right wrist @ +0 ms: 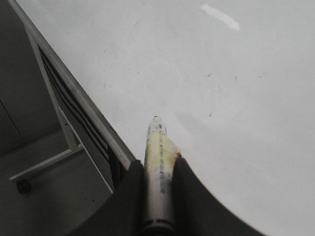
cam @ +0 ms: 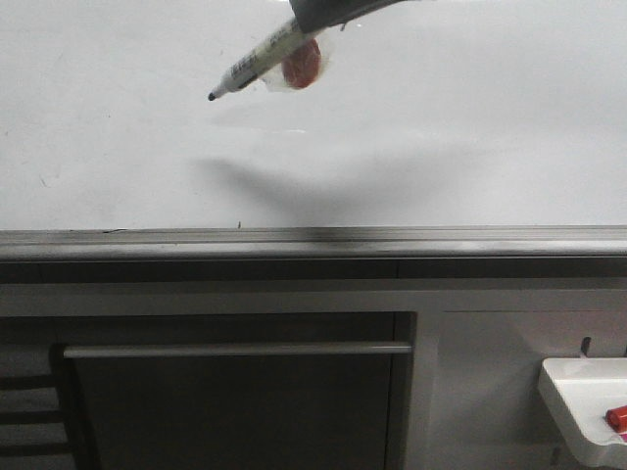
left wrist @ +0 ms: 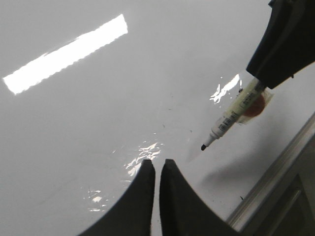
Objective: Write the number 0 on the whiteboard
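The whiteboard (cam: 441, 137) lies glossy and white, with faint smudges; no number 0 is in view on it. My right gripper (cam: 315, 22) comes in from above and is shut on a white marker (cam: 257, 61) that carries a red magnet (cam: 302, 65). The marker's black tip (cam: 212, 96) points left and hangs off the board, its shadow well away from it. The right wrist view has the marker (right wrist: 158, 147) clamped between the gripper's (right wrist: 158, 163) two fingers. My left gripper (left wrist: 157, 164) is shut and empty above the whiteboard (left wrist: 98, 123), close to the marker (left wrist: 231, 117).
A grey metal ledge (cam: 294, 240) runs along the board's near edge. Below it is a dark cabinet front with a horizontal bar handle (cam: 235, 349). A small white tray (cam: 583, 387) holding a red object (cam: 617, 418) sits at the lower right.
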`<state>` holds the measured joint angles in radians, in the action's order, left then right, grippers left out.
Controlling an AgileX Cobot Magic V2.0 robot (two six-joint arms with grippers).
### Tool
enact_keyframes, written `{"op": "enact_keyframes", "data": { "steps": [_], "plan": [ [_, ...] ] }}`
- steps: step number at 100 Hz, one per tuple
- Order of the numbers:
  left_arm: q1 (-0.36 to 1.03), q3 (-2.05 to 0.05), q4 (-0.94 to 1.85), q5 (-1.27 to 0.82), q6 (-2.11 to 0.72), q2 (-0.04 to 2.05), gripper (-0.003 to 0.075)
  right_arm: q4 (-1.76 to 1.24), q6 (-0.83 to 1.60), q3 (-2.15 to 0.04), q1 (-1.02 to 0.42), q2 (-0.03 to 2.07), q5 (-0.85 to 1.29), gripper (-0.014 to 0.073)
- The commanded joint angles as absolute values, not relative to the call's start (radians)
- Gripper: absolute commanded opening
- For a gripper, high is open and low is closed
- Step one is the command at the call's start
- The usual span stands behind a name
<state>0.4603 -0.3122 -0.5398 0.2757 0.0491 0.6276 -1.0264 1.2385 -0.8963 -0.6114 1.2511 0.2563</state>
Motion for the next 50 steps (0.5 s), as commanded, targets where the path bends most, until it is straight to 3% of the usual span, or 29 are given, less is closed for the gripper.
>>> {"op": "enact_keyframes", "data": {
  "steps": [1, 50],
  "plan": [
    [0.440, -0.338, -0.474, 0.352, 0.063, 0.625, -0.0020, -1.046, 1.243, -0.929, -0.605, 1.237, 0.214, -0.0067],
    [0.384, -0.338, -0.421, 0.436, 0.063, 0.625, -0.0020, -1.079, 1.243, -0.929, -0.605, 1.239, 0.154, -0.0066]
  ]
}}
